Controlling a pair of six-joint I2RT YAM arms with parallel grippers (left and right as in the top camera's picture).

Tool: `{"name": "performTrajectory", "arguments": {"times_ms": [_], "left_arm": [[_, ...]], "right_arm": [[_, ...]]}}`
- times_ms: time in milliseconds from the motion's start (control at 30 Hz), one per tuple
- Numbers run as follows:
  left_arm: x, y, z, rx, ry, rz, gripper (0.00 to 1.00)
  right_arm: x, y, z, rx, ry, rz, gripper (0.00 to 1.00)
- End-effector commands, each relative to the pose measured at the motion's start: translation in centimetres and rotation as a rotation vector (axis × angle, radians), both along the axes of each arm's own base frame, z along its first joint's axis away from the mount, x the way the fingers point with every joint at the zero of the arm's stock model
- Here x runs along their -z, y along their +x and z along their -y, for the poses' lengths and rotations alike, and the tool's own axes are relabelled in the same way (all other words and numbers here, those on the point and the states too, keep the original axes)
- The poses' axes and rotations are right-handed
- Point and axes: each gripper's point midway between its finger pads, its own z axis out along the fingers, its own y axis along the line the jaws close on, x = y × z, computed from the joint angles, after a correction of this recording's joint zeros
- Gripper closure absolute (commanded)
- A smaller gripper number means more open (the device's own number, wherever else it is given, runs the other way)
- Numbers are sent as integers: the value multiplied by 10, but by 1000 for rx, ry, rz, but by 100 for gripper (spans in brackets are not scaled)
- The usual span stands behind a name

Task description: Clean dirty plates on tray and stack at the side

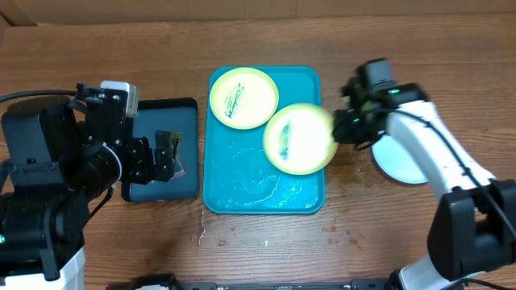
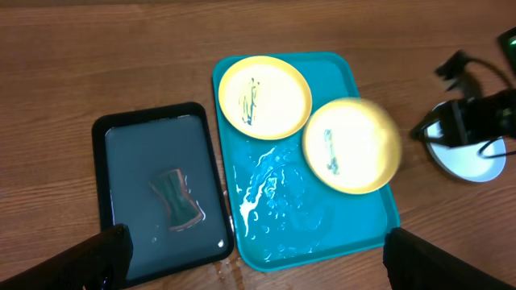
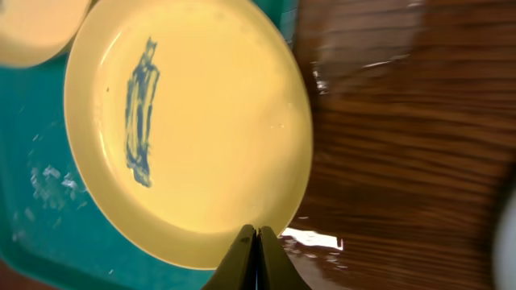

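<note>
Jaws of the right gripper [image 1: 348,129] are pressed together on the rim of one plate [image 3: 189,129]; the right wrist view shows both fingers [image 3: 246,256] meeting at that plate's lower edge. This held plate carries a dark blue-green scribble left of its centre and sits at centre right of the overhead frame, overhanging the right edge of the turquoise tray [image 1: 306,80]. It appears blurred in the overhead and left wrist views. A second plate [image 1: 243,97], also marked, lies flat in the tray's upper part, close beside the held one. A third plate [image 1: 401,157] rests on the table [image 1: 81,48] right of the tray, partly hidden by the right arm. Wet patches [image 1: 254,177] cover the tray's lower half. Left gripper [image 1: 165,155] hangs spread wide over the black tray [image 1: 173,113], gripping nothing. A small dark object [image 2: 177,201] lies in that tray.
</note>
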Motion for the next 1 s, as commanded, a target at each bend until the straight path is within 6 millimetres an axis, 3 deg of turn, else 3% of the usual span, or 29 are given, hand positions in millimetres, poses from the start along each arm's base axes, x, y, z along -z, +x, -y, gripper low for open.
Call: {"name": "performTrajectory", "arguments": {"times_ms": [0,100,200,333,433,500,567,733,833,967], "left_arm": [[-6,0,4,35,4,24,0],[-6,0,5,35,3,23,0],[-5,0,5,35,2,21,0],[-5,0,5,24,-8,15,0],[-4,0,5,24,-8,11,0],[-4,-1,5,24,-8,7,0],[-3,0,5,24,-8,3,0],[-2,1,4,24,-8,-2,0],[-1,2,4,24,-9,-6,0],[2,3,4,24,-10,-20,0]], "right_arm": [[6,-21,-41,-56,40,-27,96],[13,-33,-68,-15,60,-52,96],[19,-36,-74,70,12,-49,96],[18,-20,-53,143,-87,17,94],[8,2,-23,215,-87,36,78],[1,19,13,299,-91,39,65],[-1,33,70,456,-76,24,60],[1,36,192,748,-68,18,59],[8,23,247,832,-86,6,59],[22,6,287,875,-106,-25,57]]}}
